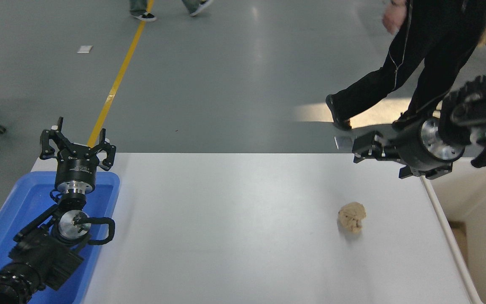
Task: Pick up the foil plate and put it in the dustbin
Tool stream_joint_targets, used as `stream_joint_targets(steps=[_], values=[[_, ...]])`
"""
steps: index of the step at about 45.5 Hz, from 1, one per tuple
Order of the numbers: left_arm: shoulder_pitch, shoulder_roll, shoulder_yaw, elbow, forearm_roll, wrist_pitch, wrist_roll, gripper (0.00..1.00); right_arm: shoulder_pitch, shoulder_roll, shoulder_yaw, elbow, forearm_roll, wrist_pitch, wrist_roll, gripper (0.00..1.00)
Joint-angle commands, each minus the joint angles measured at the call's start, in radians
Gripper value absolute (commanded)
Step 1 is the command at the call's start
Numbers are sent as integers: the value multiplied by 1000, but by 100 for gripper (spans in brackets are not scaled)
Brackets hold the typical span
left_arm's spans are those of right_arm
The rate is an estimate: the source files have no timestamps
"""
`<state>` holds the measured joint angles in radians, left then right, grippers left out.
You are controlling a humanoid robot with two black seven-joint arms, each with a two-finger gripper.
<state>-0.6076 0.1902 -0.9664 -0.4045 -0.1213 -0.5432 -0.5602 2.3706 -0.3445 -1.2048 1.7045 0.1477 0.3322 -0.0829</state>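
- Here, the right gripper (359, 150) reaches in from the right edge of the frame, pointing left, and hangs above the far right corner of the white table (234, 219); its fingers stand wide apart, though they are blurred and seen side-on, and nothing shows between them.
- The dustbin (485, 211) fills the lower right of the frame, just beside the table's right edge; its cream rim runs along that edge and a patch of brown shows low inside it.
- The foil plate does not show anywhere in this view, and the part of the bin's inside that shows has no silver in it.
- A small tan lumpy ball (352, 217) lies on the table at the right of centre, below the right gripper and apart from it.
- The left gripper (77, 145) sits at the left of the frame with its fingers spread apart, empty, above the far end of a blue tray (19, 202) in the lower left corner.
- Beyond the table, a person in dark trousers (411, 71) strides across the grey floor at the upper right, and a yellow floor line (118, 76) runs down from the top toward the left gripper.
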Motion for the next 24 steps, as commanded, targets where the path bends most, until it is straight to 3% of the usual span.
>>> stream_joint_targets(steps=[1,7,24], values=[[0,0,0,0,0,0,0,99,141,59,50,41,39,111,0,100],[0,0,0,0,0,0,-1,99,147,111,51,41,98,111,0,100],[0,0,0,0,0,0,-1,99,142,127,53,41,223,102,-9,100]])
